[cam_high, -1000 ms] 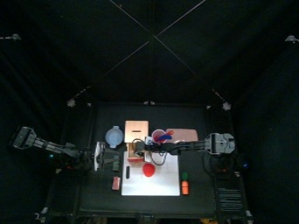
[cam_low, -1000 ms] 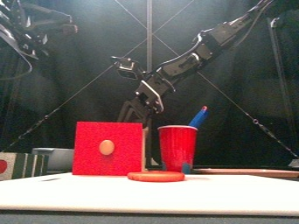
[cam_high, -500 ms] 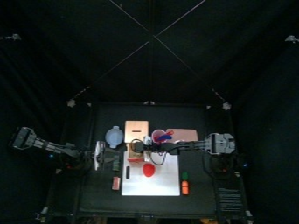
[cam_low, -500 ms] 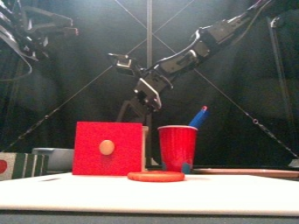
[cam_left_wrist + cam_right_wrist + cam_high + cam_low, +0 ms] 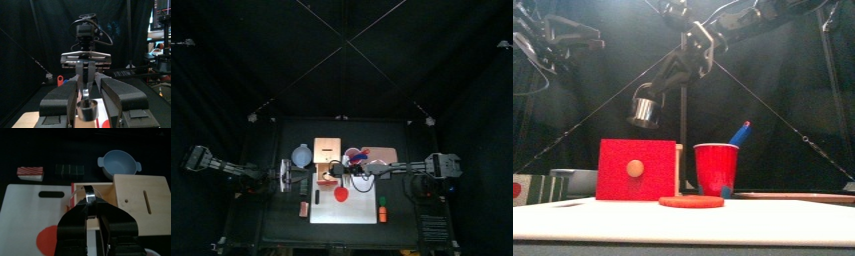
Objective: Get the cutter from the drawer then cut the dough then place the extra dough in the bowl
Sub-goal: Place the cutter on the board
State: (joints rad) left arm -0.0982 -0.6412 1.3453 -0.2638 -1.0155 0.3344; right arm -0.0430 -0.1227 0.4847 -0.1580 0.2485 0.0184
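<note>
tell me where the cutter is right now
Front view: the cutter hangs in the air from the right gripper, above the red drawer front.

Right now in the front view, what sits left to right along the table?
From the left: sushi roll → blue-grey bowl → red drawer front → red cup. Skipped: the dough and the cutter overhead, since both overlap these.

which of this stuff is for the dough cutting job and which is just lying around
For the job: cutter in the right gripper, dough, white board, wooden box, bowl.
Lying about: red cup with blue knife, sushi roll, red and white toy.
</note>
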